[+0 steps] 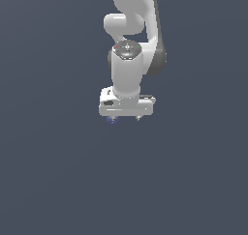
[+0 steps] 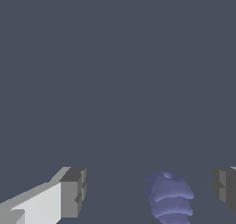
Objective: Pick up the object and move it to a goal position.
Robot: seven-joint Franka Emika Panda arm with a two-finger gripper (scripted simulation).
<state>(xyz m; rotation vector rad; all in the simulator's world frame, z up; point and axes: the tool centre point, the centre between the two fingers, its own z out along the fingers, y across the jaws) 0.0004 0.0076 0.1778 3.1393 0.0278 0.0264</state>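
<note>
The gripper point(image 1: 126, 117) hangs straight down from the white arm point(image 1: 128, 60) in the exterior view, its flat palm block level above the dark floor point(image 1: 48, 181). Only the stubs of the two fingers peek out under the block, set well apart. Just below the finger on the exterior view's left shows a speck of blue-purple — the object point(image 1: 112, 120), mostly hidden by the hand above it. The vertical pose suits a top-down grasp on something this small.

In the wrist view the jaws stand wide open: one grey finger pad point(image 2: 73, 191) on one side, the other pad point(image 2: 225, 189) at the opposite edge, with a broad gap between. The object point(image 2: 168, 196) is seen through that gap — a ridged, rounded lump — nearer to the second pad than to the first, touching neither. Its lower part is cut off by the frame edge.

I judge that the fingers do not bracket the object yet: it is still below them and sits off centre, so the hand must shift to the exterior view's left first. No goal marker shows in either view.
</note>
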